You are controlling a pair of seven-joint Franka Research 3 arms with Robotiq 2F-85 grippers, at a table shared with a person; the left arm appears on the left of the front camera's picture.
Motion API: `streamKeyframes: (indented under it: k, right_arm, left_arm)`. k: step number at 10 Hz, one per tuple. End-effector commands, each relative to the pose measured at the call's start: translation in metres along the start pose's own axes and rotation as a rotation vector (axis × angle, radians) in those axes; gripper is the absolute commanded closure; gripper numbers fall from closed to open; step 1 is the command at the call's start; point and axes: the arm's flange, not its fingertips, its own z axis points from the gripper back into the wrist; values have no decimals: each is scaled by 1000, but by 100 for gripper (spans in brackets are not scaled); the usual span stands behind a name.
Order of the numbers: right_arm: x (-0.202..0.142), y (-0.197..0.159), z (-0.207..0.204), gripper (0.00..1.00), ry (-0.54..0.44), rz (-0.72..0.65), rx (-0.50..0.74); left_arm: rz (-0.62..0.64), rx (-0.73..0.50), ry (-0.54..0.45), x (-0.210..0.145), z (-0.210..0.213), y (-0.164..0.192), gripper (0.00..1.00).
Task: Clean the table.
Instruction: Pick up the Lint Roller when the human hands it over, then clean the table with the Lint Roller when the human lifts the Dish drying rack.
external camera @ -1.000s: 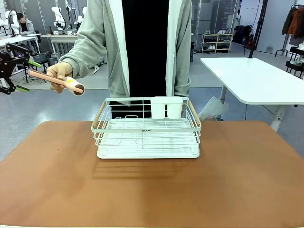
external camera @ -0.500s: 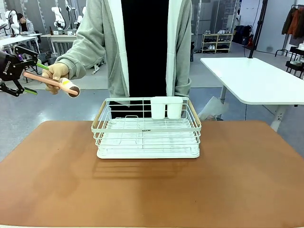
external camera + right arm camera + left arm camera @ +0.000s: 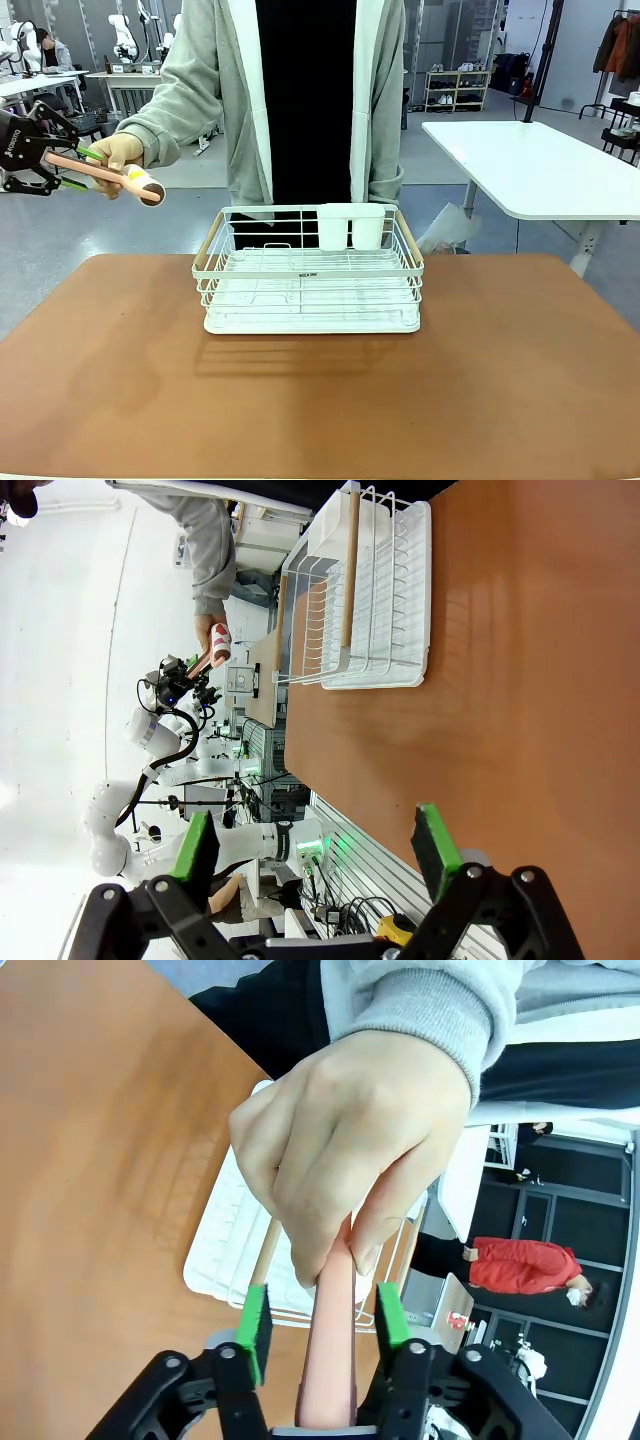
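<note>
Spanning the lower half of the front view, the table (image 3: 320, 400) runs its long axis left to right, and its reddish-brown top carries a white wire rack (image 3: 310, 270) at centre. Above the table's upper-left corner, the person's hand (image 3: 118, 152) holds out a lint roller (image 3: 105, 170), seemingly offering it as the cleaning tool. The roller's long axis slopes from upper left to lower right, with the pink handle aimed at the frame's left edge and the white roll towards the rack, so the handle end is free for taking. The left gripper (image 3: 322, 1320) straddles that handle with its green pads close on either side, a sliver of gap showing, not yet pinching. The right gripper (image 3: 315, 855) is spread wide and holds nothing.
</note>
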Motion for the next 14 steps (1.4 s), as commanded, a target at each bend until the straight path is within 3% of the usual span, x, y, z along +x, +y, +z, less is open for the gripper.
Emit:
streamKeyframes:
  k: [1,4,5,7,8,14]
  right_arm:
    - [-3,3,1,0,8,10,6]
    - [-3,3,1,0,8,10,6]
    - [-3,3,1,0,8,10,6]
    - [-3,3,1,0,8,10,6]
    - [-3,3,1,0,8,10,6]
    - [-3,3,1,0,8,10,6]
  left_arm:
    - [-14,-44,-14,4,-3,0,65]
    - [-15,-48,-15,4,0,0,96]
    - [-14,-48,-16,5,1,1,100]
    - [-24,-71,4,9,8,19,100]
    - [7,-14,-7,2,2,-1,100]
    - [7,-14,-7,2,2,-1,100]
